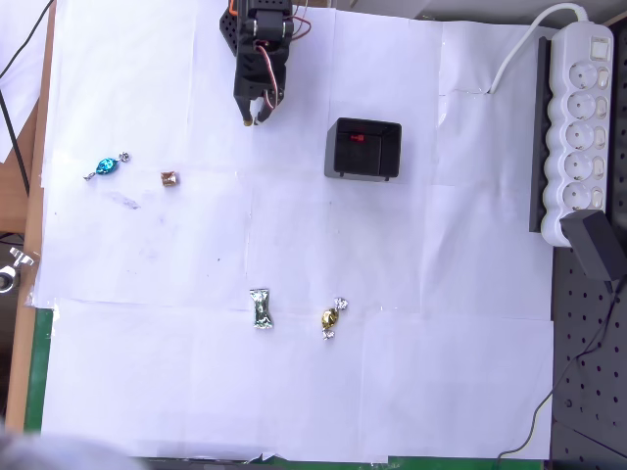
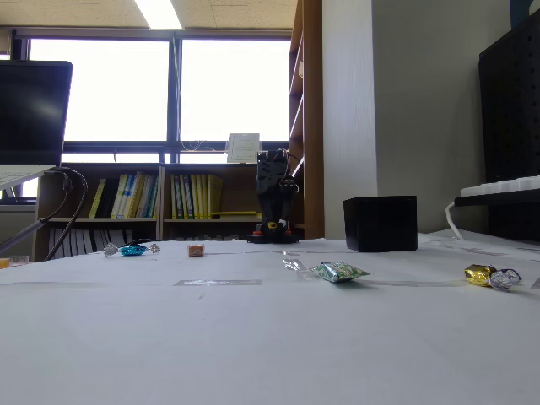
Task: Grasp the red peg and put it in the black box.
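The black box (image 1: 364,149) stands right of centre at the back of the white paper, and in the fixed view the box (image 2: 380,223) sits right of the arm. A small red piece, the red peg (image 1: 356,137), lies inside its dark hollow. My gripper (image 1: 255,119) hangs from the folded black arm at the top of the overhead view, well left of the box and pointing at the paper. Its fingers sit close together with nothing between them. In the fixed view the arm (image 2: 272,198) stands upright at the far end of the table.
Wrapped candies lie about: a blue one (image 1: 106,165) and a small brown-copper one (image 1: 168,178) at left, a silver-green one (image 1: 261,308) and a gold one (image 1: 331,319) in front. A white power strip (image 1: 578,117) runs along the right edge.
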### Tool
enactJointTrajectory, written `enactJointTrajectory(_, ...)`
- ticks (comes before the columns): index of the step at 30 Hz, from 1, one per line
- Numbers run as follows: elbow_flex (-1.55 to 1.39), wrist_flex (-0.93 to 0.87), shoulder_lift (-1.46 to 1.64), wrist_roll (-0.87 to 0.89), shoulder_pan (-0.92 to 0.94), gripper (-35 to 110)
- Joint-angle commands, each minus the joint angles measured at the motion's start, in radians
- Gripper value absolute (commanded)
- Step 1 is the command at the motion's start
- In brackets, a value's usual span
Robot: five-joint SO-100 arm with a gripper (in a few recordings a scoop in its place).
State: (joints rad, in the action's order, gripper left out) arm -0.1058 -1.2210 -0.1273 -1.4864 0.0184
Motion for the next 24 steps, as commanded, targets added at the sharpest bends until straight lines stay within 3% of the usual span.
enactJointTrajectory(1, 0.04, -0.002, -0.055, 0.041, -0.014, 0)
enactJointTrajectory(7, 0.127, -0.104, -0.092, 0.049, -0.029, 0)
enactJointTrajectory(10, 0.166, -0.187, -0.092, -0.055, -0.028, 0)
enactJointTrajectory(24, 0.166, -0.199, -0.098, -0.037, -0.025, 0)
